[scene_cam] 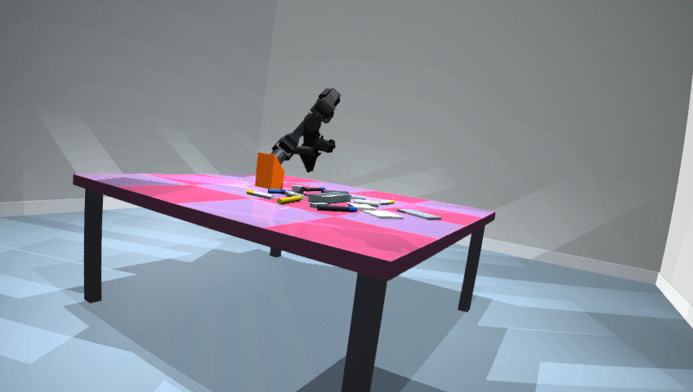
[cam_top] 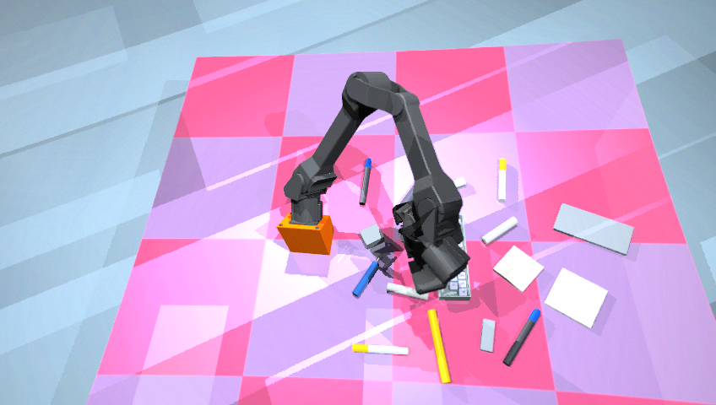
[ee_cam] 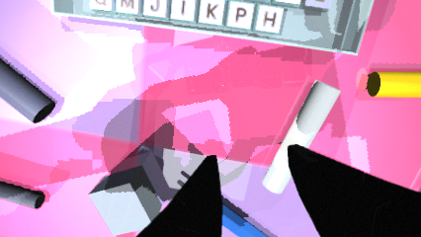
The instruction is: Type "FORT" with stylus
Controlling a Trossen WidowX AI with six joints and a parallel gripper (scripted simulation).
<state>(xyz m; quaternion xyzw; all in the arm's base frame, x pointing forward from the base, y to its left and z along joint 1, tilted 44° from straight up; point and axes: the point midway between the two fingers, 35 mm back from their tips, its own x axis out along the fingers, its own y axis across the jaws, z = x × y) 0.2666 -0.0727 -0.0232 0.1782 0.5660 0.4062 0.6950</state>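
Gripper (ee_cam: 252, 153) is hanging over the table (scene_cam: 310, 242) with fingers roughly a third open and gripping nothing; the wrist view is showing part of a blue pen in the gap. The keyboard (ee_cam: 316, 30) is lying just beyond the fingertips, at the top of the wrist view, and in the top view it is mostly hidden under the forearm (cam_top: 454, 290). Cannot tell for sure which of the many sticks is the stylus. Best guess is the blue pen with the thin tip, lying between the fingers at the bottom of the wrist view and also showing from above (cam_top: 405, 290). No key can be pressed yet, since nothing is in hand, so the task is looking near its start. Risks: clutter is crowding the pick spot, with a grey block (ee_cam: 121, 207), a white stick beside the right-hand finger, a yellow marker (ee_cam: 395, 84) and a dark pen (ee_cam: 25, 96) all near, so the arm could be grabbing the wrong item. The blue pen is sitting off-centre from the gap, so a finger coming straight down could be landing on it and rolling it away. A grip too close to one end could be letting it slip or tilt when pressing keys.
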